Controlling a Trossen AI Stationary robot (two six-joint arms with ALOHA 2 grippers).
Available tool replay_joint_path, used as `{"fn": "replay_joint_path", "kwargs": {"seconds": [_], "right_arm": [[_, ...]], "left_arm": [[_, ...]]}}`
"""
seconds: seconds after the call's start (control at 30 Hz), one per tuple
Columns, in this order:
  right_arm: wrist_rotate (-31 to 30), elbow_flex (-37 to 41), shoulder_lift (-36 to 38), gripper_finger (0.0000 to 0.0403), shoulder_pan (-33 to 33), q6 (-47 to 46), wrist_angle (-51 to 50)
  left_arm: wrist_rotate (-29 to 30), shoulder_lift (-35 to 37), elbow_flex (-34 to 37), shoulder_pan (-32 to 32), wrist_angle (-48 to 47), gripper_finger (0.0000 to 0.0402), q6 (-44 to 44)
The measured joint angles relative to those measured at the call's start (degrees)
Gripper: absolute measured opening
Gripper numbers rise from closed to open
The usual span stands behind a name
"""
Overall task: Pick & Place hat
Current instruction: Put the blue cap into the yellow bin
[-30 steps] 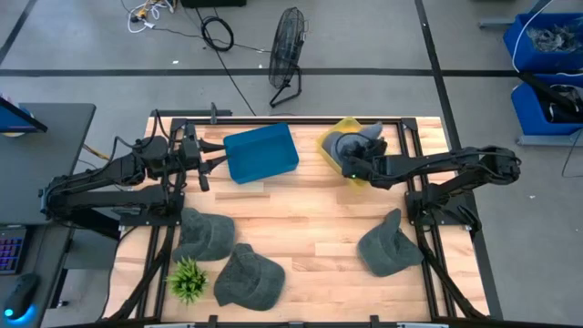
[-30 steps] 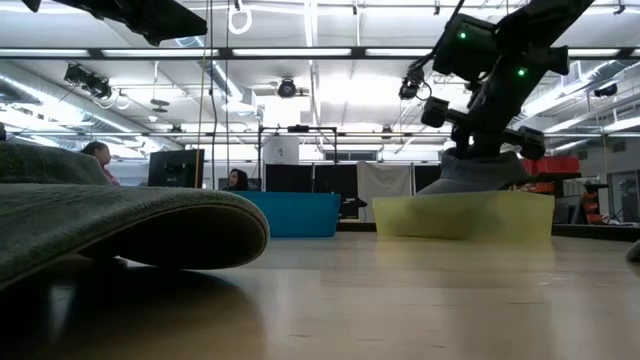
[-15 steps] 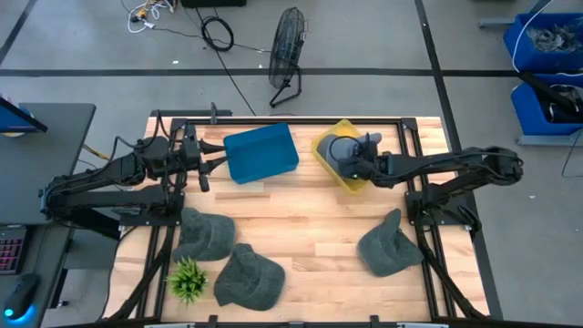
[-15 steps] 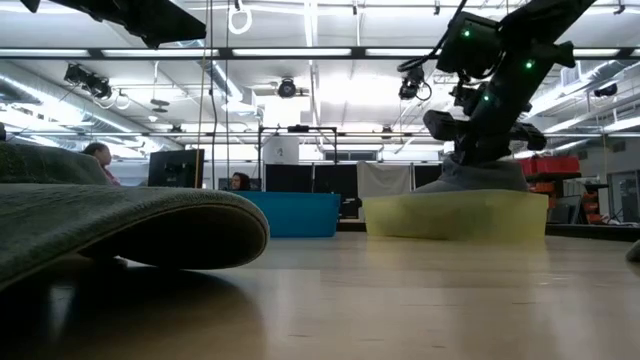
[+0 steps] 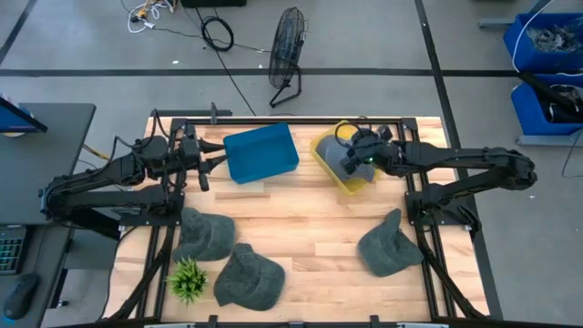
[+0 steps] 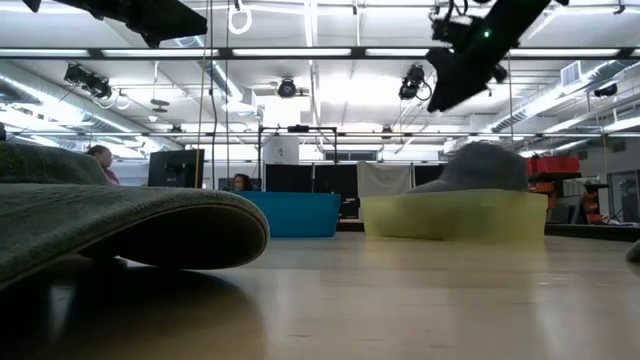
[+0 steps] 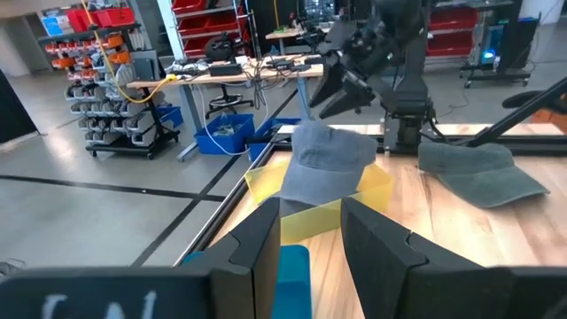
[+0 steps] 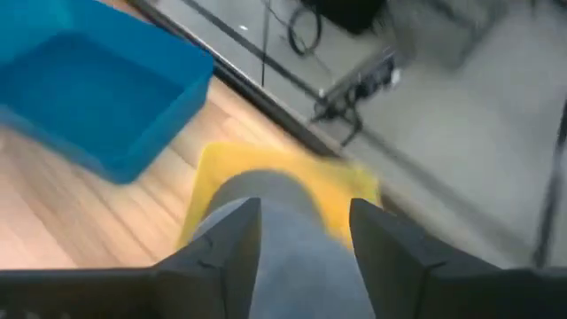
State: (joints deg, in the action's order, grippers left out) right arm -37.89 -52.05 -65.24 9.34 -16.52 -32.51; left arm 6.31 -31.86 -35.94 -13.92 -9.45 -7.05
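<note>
Wooden table: left gripper, fingers apart, just left of blue bin. Hat lies in yellow bin, right of it; right gripper open above. Low view alone shows seated people.

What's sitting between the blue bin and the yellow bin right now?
Nothing: in the high view only bare wood shows between the blue bin and the yellow bin. The low view shows the same gap.
</note>
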Motion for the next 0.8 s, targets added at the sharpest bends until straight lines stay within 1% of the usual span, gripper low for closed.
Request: {"fn": "replay_joint_path", "kwargs": {"seconds": [0.1,0.27,0.4,0.47,0.57,0.67,0.8], "right_arm": [[1.5,-1.5,0.0,0.0185,0.0,12.5,0.0],[8.0,-1.6,-1.1,0.0186,0.3,27.2,-2.3],[8.8,-1.5,-3.0,0.0186,0.4,42.0,-7.2],[8.8,-1.5,-3.9,0.0186,1.0,47.7,-8.5],[8.8,-1.5,-6.0,0.0186,2.1,50.8,-10.4],[9.1,-1.5,-8.2,0.0186,3.2,52.2,-14.9],[13.4,-1.5,-11.9,0.0186,4.9,51.2,-17.7]], "left_arm": [[0.0,0.0,0.0,0.0,-0.1,0.0124,0.5],[0.0,0.0,0.0,0.0,0.1,0.0124,0.5],[0.0,0.0,0.0,0.0,2.0,0.0124,0.5],[0.0,0.0,0.0,0.0,2.1,0.0124,0.5],[0.0,0.0,0.0,0.0,2.1,0.0124,0.5],[0.0,0.0,0.0,0.0,2.1,0.0124,0.5],[0.0,0.0,0.0,0.0,2.1,0.0124,0.4]]}}
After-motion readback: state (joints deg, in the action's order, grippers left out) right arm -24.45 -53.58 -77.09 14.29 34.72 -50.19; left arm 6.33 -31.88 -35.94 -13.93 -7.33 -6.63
